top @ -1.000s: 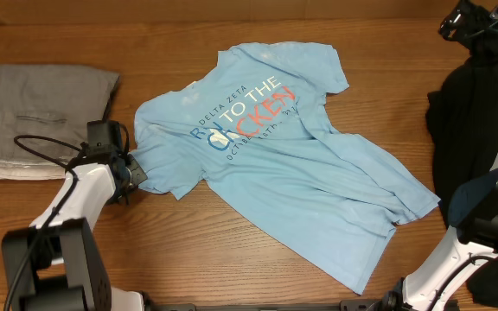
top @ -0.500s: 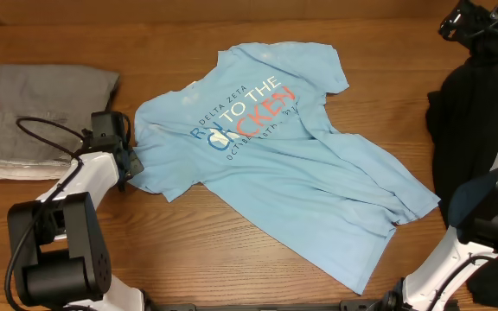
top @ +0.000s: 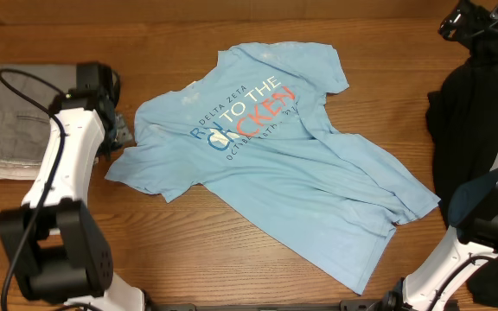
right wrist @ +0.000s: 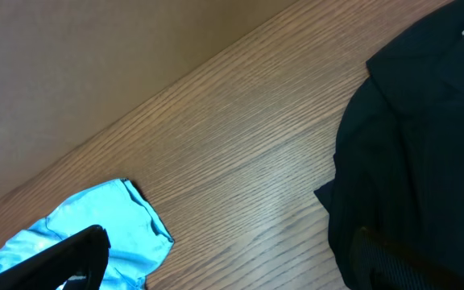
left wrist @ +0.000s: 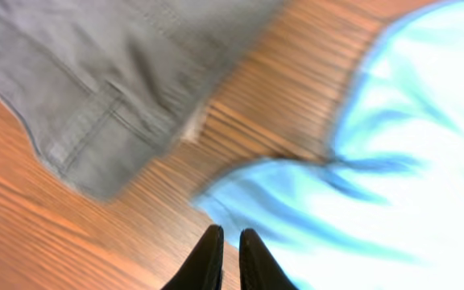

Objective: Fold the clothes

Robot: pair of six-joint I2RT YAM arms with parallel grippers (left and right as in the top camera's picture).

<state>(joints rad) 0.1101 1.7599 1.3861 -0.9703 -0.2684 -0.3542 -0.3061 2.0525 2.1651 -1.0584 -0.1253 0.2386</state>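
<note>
The clothes being folded are a light blue T-shirt (top: 266, 147) with printed lettering, lying spread and creased in the middle of the table. Its left sleeve (top: 132, 168) lies flat, drawn out to the left. My left gripper (top: 121, 130) hovers well above the table by that sleeve, beside the grey garment. In the left wrist view its fingers (left wrist: 209, 256) stand a narrow slit apart with only wood showing between them; the sleeve (left wrist: 312, 201) lies just ahead. My right gripper (right wrist: 224, 266) is wide open and holds nothing, between a blue shirt sleeve (right wrist: 95, 229) and a black garment.
A folded grey garment (top: 24, 112) lies at the far left, close to the left arm. A black garment (top: 478, 112) is heaped at the right edge, under the right arm. A brown wall (right wrist: 95, 64) runs along the back of the table.
The left gripper dragged the left sleeve outward to the left, let it go, then rose and moved back toward the grey garment. The right arm has not moved.
</note>
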